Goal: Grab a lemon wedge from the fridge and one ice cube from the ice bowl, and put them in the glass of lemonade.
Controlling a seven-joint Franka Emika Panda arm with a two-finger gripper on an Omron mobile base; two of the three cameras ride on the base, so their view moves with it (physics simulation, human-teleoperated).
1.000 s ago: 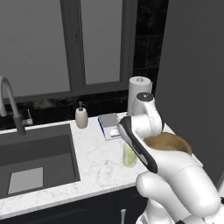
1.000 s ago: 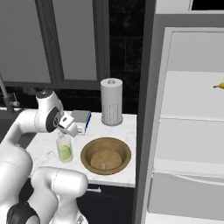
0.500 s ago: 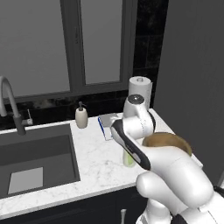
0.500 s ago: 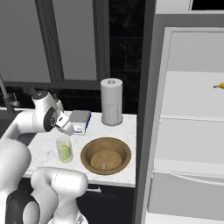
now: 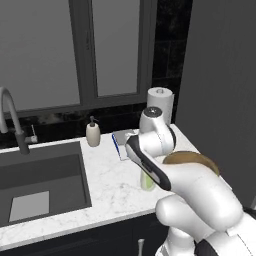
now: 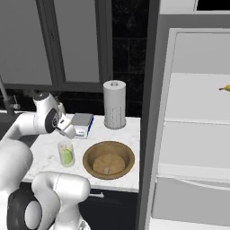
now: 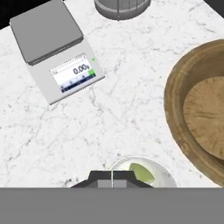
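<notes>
The pincer (image 6: 68, 130) is hovering shut and holding nothing, its dark fingers pressed together in the hand view (nothing is showing between them). Directly under it, the glass of lemonade (image 6: 66, 153) is standing on the white marble counter (image 7: 131, 78), and the lemon wedge (image 7: 142, 172) is already floating inside as a yellow-green sliver in the pale drink. Just beside the glass, toward the fridge side, the ice bowl (image 6: 108, 159) is sitting apart from it; one small pale cube (image 6: 106, 170) is lying on its wooden floor. Beyond the pincer a small kitchen scale (image 7: 59, 48) is resting, and farther back a paper-towel roll (image 6: 114, 104) is standing against the dark wall. Farthest off, the fridge (image 6: 193, 126) is standing open, with a banana (image 6: 224, 87) on a white shelf. The ice step is looking undone, so the arm is probably about to swing across to the bowl. The risk from here lies in that swing: the glass is sitting right below the hand, so a low sideways sweep could clip its rim and tip the lemonade, and the cube is so small and slick that closing fingers could squirt it away. Compared with a second ago, the hand is now sitting higher above the glass and has drawn back toward the scale, while the glass, bowl and scale are keeping their places.
</notes>
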